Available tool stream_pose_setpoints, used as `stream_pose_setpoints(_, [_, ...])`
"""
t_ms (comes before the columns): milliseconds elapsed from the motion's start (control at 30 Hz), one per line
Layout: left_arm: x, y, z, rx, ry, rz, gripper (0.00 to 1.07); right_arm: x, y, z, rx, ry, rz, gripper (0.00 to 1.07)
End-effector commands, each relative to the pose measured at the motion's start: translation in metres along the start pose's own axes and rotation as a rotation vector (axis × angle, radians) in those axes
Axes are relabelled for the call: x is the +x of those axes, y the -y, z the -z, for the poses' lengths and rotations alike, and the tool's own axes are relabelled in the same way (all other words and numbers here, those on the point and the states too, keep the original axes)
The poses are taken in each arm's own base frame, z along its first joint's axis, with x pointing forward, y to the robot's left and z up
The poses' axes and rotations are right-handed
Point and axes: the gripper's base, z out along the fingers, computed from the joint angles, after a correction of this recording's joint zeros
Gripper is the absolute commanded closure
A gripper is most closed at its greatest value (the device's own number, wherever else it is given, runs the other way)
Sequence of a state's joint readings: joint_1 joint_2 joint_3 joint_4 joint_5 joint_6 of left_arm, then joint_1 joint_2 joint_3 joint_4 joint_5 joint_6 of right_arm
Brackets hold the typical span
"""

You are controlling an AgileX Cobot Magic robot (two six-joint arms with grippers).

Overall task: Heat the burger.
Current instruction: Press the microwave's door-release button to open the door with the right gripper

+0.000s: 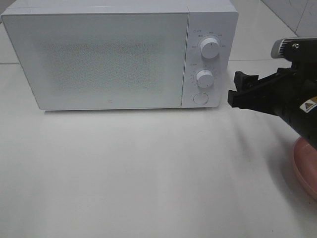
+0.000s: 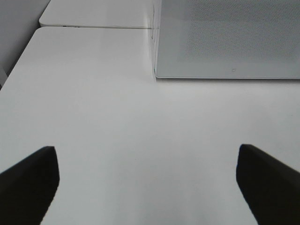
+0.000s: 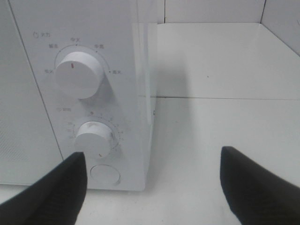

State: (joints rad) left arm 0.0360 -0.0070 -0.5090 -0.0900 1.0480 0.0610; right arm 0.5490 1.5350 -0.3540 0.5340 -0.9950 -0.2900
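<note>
The white table (image 1: 148, 173) is carrying a white microwave (image 1: 99, 54) whose door is sitting closed. The right gripper (image 1: 235, 88) is hovering spread and empty near the microwave's dial end, and the left gripper (image 2: 147, 159) is hanging spread above bare table. A pink plate (image 1: 306, 171) is showing partly behind the right arm, while the burger is not showing in any view.

- A smooth white table (image 1: 148, 173) fills most of the exterior view, matte with a faint sheen.
- A second white table (image 2: 93, 14) butts against its far edge, and a thin dark seam (image 2: 93, 27) runs between them.
- Behind them rises a wall of large white tiles (image 3: 211, 9) with thin grey joints.
- Past the table's side edge lies a dull grey surface (image 2: 18, 23); wall or floor, I cannot tell.
- The light is soft and even, and shadows on the table are pale and blurred.
</note>
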Motion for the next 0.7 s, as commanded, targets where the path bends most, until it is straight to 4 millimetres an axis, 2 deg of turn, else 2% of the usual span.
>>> stream_pose_setpoints(33, [0.001, 0.000, 0.002, 0.003, 0.025, 0.006, 0.09, 0.004, -0.008, 0.001, -0.003, -0.002, 0.018, 0.34])
stream_pose_setpoints(333, [0.001, 0.000, 0.002, 0.003, 0.025, 0.006, 0.09, 0.021, -0.036, 0.007, -0.038, -0.027, 0.034, 0.34])
stream_pose_setpoints(533, [0.001, 0.000, 0.002, 0.003, 0.025, 0.006, 0.09, 0.025, -0.041, 0.007, -0.050, -0.039, 0.033, 0.34])
stream_pose_setpoints(700, [0.001, 0.000, 0.002, 0.003, 0.025, 0.006, 0.09, 0.025, -0.041, 0.007, -0.049, -0.041, -0.052, 0.34])
